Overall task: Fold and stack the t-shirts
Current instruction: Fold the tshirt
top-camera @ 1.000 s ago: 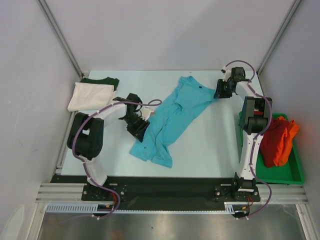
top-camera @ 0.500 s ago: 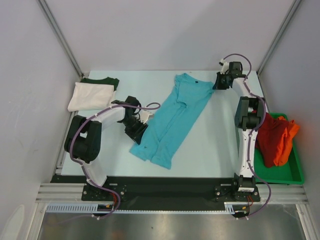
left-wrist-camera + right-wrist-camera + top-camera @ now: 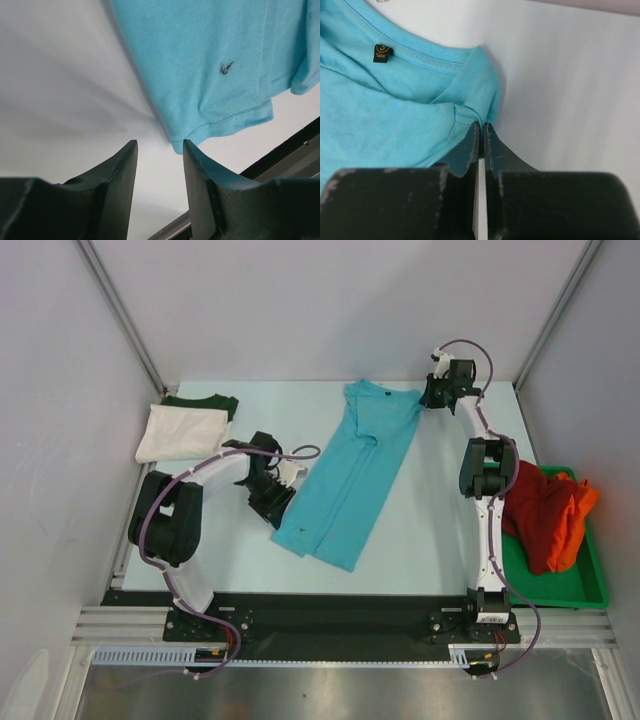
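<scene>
Right gripper (image 3: 481,126), newly pinched shut on the turquoise t-shirt (image 3: 350,475) shoulder; cloth is drawn straighter, readied for folding.

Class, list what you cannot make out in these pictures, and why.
Top view: green shirt, mostly under the white shirt.
Top view: red shirt, partly behind the right arm.
Left wrist view: turquoise shirt, cut off by the frame's edges.
Right wrist view: label, its print too small to read fully.

turquoise t-shirt (image 3: 350,475) | white t-shirt (image 3: 180,432) | dark green t-shirt (image 3: 205,400) | red t-shirt (image 3: 527,522) | orange t-shirt (image 3: 575,515)
</scene>
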Robot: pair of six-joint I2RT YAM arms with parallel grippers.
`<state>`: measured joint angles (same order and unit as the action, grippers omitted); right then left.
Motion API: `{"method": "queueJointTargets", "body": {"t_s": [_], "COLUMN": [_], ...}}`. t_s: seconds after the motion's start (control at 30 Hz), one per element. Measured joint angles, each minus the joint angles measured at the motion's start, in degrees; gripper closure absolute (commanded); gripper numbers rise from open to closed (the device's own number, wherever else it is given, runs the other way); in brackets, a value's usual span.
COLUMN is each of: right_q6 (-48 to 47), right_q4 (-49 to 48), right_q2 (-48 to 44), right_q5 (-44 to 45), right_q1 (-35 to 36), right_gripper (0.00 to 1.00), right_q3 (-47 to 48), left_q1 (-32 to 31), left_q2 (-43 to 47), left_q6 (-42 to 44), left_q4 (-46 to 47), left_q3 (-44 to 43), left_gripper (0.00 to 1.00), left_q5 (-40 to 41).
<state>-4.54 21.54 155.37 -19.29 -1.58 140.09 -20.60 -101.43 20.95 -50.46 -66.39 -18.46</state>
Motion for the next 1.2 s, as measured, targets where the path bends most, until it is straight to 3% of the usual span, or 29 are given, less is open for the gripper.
{"method": "queueJointTargets", "body": {"t_s": [0.43,0.53,0.57,0.67,0.77,0.93,1.2], "right_q6": [1.5,1.9,2.1,2.1,2.6,6.8,15.9], "right_q4": [-5.0,-6.1,-6.3,-5.6,-4.9,-1.7,-2.5], "right_q2": [5.1,5.9,6.0,6.1,4.3,-7.0,-48.4], "right_q5": [0.0,0.2,0.7,2.1,2.3,0.4,-12.2], "right_q1": [0.7,0.7,0.8,0.7,-0.1,-3.1,-4.1], "right_gripper": [0.96,0.62,0.46,0.33,0.27,0.29,0.38], "right_q3": [7.0,7.8,7.8,7.8,5.5,-7.5,-58.3], "left_q1": [0.0,0.0,0.0,0.0,0.0,0.0,0.0], "left_q2": [-6.9,-8.2,-8.6,-9.7,-10.2,-10.2,-10.2], "left_q6": [-0.1,-0.1,-0.1,-0.1,0.0,0.0,-0.6], "left_q4": [-3.2,-3.8,-4.0,-4.9,-5.5,-5.6,-5.1], "left_q3": [-4.2,-4.7,-4.9,-5.6,-5.6,-5.6,-5.5], "left_gripper": [0.51,0.51,0.51,0.52,0.52,0.52,0.53], "left_q5": [-8.1,-9.0,-9.3,-11.3,-13.6,-15.5,-16.6]}}
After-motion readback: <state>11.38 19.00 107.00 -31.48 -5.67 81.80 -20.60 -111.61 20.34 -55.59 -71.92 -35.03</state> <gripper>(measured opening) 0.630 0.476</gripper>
